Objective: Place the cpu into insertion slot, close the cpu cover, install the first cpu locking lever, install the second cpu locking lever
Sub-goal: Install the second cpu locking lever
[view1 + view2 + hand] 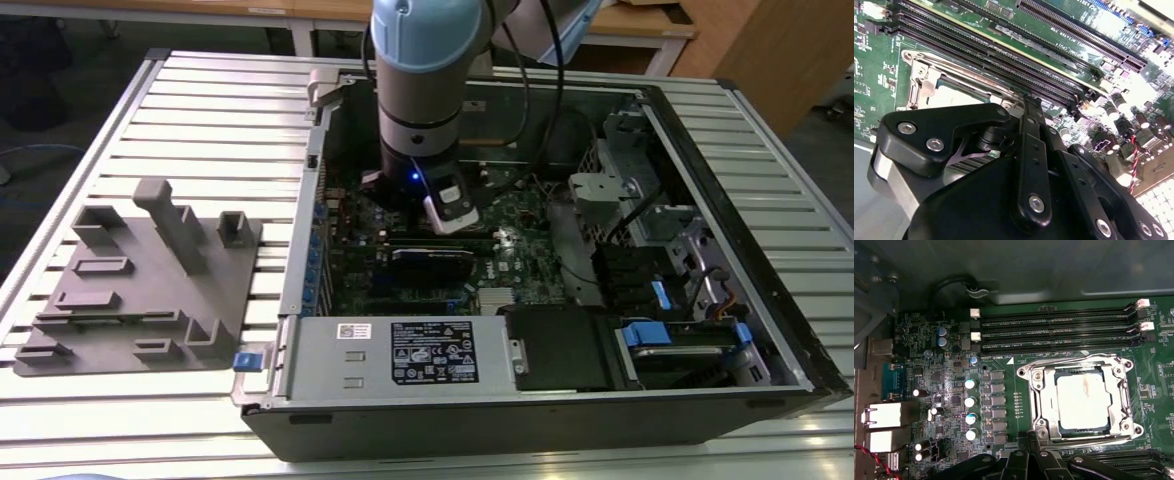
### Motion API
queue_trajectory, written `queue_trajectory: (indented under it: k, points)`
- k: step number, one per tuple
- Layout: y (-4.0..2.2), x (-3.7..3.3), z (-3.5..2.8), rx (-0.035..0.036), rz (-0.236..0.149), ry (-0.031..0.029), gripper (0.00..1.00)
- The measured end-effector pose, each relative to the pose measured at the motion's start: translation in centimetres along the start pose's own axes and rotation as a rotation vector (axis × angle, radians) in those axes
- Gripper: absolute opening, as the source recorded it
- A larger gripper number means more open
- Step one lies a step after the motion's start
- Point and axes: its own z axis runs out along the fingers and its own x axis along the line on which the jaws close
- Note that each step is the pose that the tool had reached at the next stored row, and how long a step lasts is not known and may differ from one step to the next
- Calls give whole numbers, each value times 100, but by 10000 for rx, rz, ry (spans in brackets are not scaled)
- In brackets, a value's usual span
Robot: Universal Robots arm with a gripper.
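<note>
Your exterior view looks down into the open computer case (561,260); both wrist views sit close over the insertion slot (1081,400) (954,95)

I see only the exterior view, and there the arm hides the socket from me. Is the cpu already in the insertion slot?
Observer: Yes. In the first wrist view the cpu lies flat in the insertion slot, silver top up.
Operator: And the cpu cover?
Observer: The cpu cover lies flat around the chip, which shows through its window.
Operator: Where is the gripper exactly?
Observer: In the second wrist view the gripper is low at the socket's edge, next to the long memory slots.
</note>
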Motion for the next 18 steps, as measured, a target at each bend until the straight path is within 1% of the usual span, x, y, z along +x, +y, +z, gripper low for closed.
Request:
queue_trajectory:
  k: [8, 13, 14, 15, 18]
  points:
    - [-19, 12, 12, -14, -1, -3, 11]
    - [-20, 14, 8, -13, 0, -3, 11]
    - [-17, 13, -6, -17, 0, -5, 11]
    - [-12, 13, -34, -19, 0, -6, 11]
    - [9, 11, -155, -15, 0, -4, 11]
